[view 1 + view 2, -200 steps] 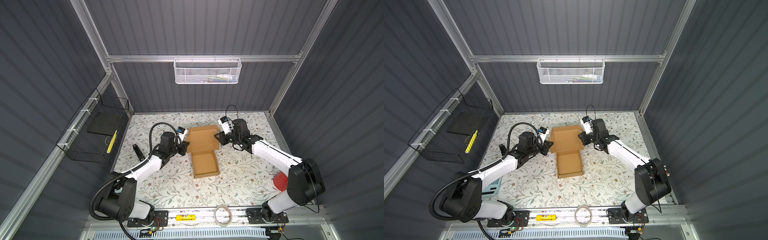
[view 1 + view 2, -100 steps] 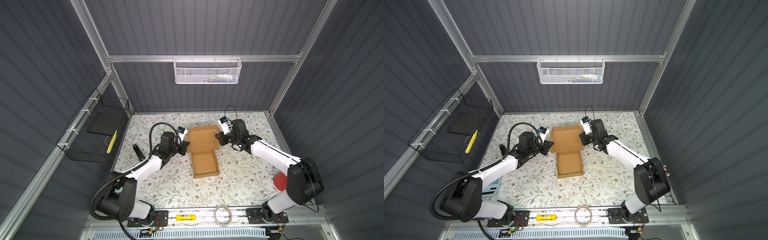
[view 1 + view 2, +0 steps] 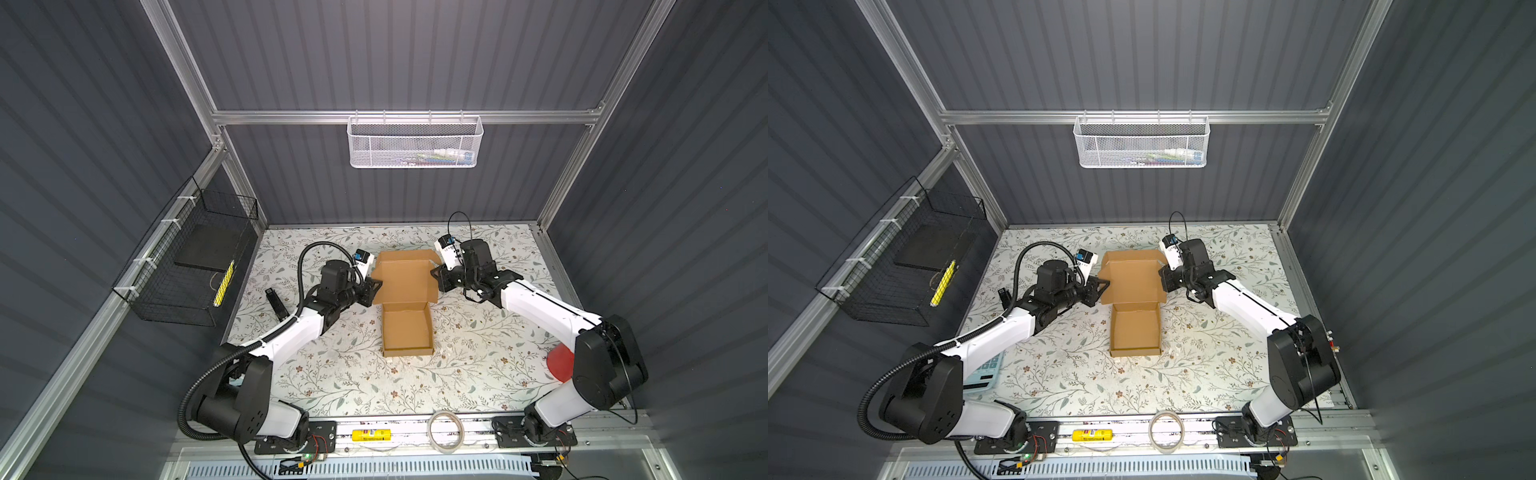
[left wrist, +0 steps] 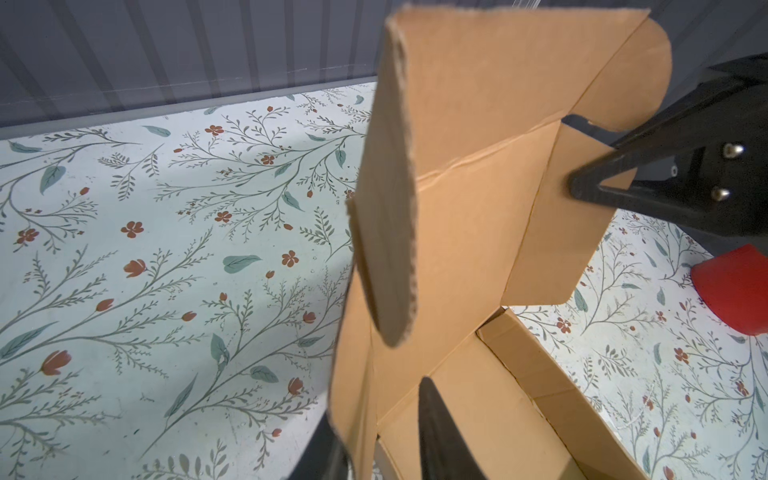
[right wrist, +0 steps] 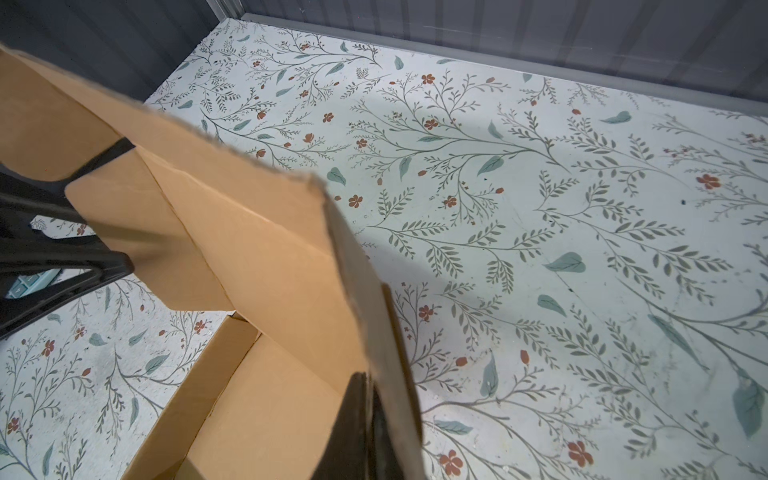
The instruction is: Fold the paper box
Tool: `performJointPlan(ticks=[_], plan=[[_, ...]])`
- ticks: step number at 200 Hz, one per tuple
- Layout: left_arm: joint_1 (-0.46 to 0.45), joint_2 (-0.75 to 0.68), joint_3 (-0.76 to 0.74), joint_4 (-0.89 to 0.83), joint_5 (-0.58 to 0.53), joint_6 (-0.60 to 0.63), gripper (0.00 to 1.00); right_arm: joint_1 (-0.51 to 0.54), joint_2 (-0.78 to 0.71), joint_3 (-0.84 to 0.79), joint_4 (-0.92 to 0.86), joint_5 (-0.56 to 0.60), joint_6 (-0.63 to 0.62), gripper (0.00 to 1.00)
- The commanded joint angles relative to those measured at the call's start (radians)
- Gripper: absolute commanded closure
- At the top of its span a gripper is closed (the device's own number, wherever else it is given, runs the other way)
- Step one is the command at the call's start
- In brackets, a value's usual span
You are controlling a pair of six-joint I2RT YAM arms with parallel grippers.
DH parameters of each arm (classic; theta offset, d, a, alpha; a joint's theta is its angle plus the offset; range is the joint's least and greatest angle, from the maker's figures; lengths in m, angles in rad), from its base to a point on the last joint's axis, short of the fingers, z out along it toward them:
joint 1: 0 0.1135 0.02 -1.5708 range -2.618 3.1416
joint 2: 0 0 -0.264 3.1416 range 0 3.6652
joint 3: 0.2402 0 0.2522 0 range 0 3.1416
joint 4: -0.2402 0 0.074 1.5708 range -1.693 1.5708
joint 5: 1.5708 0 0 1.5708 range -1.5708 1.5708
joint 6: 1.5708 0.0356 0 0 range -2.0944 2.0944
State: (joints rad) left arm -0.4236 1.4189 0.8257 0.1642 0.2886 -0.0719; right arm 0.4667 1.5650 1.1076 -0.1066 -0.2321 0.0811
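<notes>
Right gripper (image 3: 435, 277) clamps the raised lid flap (image 5: 374, 340) of the brown corrugated cardboard paper box (image 3: 405, 278). The left gripper (image 3: 376, 286) jaws, loosened since a second ago, straddle the opposite flap (image 4: 386, 187).

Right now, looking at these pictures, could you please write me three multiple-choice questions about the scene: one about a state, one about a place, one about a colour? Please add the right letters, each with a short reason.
1. The lid of the paper box is:
A. shut flat over the tray
B. raised, open
C. torn off

2. The red object stands:
A. inside the box
B. on top of the lid
C. by the right arm, at the right edge of the table

3. The mesh basket on the back rail is:
A. white
B. red
C. yellow

Answers:
1 B, because the tray's floor shows bare in both top views.
2 C, because it peeks out beside that arm's shoulder.
3 A, because its mesh is plainly white.
</notes>
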Motion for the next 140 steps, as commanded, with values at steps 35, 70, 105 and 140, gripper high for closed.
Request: performJointPlan(ticks=[35,70,105,140], plan=[[0.006,-0.005,0.057,-0.028,-0.003,-0.003,0.77,0.013,-0.005,0.035,-0.029,0.026,-0.022,0.92],[0.006,0.002,0.067,-0.022,0.007,-0.017,0.79,0.020,-0.007,0.043,-0.039,0.043,-0.027,0.92],[0.006,0.013,0.081,-0.020,0.018,-0.026,0.80,0.026,-0.007,0.047,-0.040,0.053,-0.029,0.92],[0.006,0.020,0.090,-0.020,0.019,-0.036,0.85,0.035,-0.011,0.052,-0.045,0.067,-0.035,0.92]])
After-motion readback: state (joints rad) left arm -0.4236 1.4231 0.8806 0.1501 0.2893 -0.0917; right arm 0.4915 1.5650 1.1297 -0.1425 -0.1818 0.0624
